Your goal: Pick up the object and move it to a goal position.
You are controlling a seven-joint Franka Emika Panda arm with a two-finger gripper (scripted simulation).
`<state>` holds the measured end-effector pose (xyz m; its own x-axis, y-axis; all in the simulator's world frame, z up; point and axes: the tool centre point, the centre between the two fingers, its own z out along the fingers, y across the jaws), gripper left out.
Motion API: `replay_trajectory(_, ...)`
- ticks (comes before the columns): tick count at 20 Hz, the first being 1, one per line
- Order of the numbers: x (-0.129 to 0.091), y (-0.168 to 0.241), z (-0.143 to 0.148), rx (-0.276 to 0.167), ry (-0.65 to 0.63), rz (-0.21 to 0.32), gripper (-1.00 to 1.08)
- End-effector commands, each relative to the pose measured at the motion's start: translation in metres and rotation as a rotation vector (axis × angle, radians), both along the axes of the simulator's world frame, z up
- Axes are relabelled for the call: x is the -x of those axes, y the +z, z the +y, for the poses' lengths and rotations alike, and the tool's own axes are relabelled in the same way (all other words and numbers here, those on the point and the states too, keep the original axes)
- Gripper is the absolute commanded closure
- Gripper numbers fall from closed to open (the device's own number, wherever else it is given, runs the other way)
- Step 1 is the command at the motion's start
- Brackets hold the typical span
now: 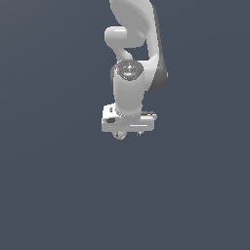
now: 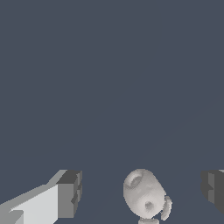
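The object (image 2: 144, 194) is a small pale grey-beige rounded thing with dimples. In the wrist view it lies between my two fingers, apart from both. One finger (image 2: 68, 194) and the other finger (image 2: 213, 188) stand wide apart, so my gripper (image 2: 141, 192) is open. In the exterior view the white arm hangs over the dark floor, and the gripper (image 1: 128, 133) points down with its fingers mostly hidden under the white hand body. The object (image 1: 119, 135) peeks out just below the hand, toward the exterior view's left.
A flat dark blue-grey floor (image 1: 58, 195) fills both views. Nothing else shows on it.
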<state>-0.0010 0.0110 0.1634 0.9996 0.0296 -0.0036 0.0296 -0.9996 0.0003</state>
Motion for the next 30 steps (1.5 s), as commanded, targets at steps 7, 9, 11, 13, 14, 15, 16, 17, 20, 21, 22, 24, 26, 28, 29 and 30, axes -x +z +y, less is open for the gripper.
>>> replay_trajectory(7, -0.004, 0.006, -0.015, 0.014, 0.011, -0.014, -0.92)
replay_trajectory(9, -0.006, 0.009, -0.021, 0.019, 0.015, -0.020, -0.92)
replay_trajectory(11, -0.007, 0.010, -0.024, 0.022, 0.016, -0.023, -0.92)
replay_trajectory(13, -0.006, 0.010, -0.023, 0.022, 0.015, -0.022, -0.92)
replay_trajectory(14, -0.006, 0.010, -0.023, 0.021, 0.016, -0.022, -0.92)
replay_trajectory(15, -0.006, 0.009, -0.023, 0.021, 0.019, -0.021, -0.92)
replay_trajectory(16, -0.005, 0.009, -0.023, 0.021, 0.022, -0.021, -0.92)
replay_trajectory(17, -0.005, 0.008, -0.023, 0.021, 0.027, -0.021, -0.92)
replay_trajectory(20, -0.002, 0.005, -0.025, 0.021, 0.048, -0.020, -0.92)
replay_trajectory(21, 0.000, 0.003, -0.025, 0.021, 0.057, -0.020, -0.92)
replay_trajectory(22, 0.001, 0.002, -0.025, 0.020, 0.068, -0.019, -0.92)
replay_trajectory(24, 0.005, -0.002, -0.026, 0.020, 0.093, -0.018, -0.92)
replay_trajectory(26, 0.009, -0.006, -0.028, 0.019, 0.123, -0.017, -0.92)
replay_trajectory(28, 0.014, -0.011, -0.029, 0.018, 0.157, -0.016, -0.92)
replay_trajectory(29, 0.017, -0.014, -0.030, 0.018, 0.176, -0.015, -0.92)
replay_trajectory(30, 0.020, -0.017, -0.030, 0.017, 0.197, -0.014, -0.92)
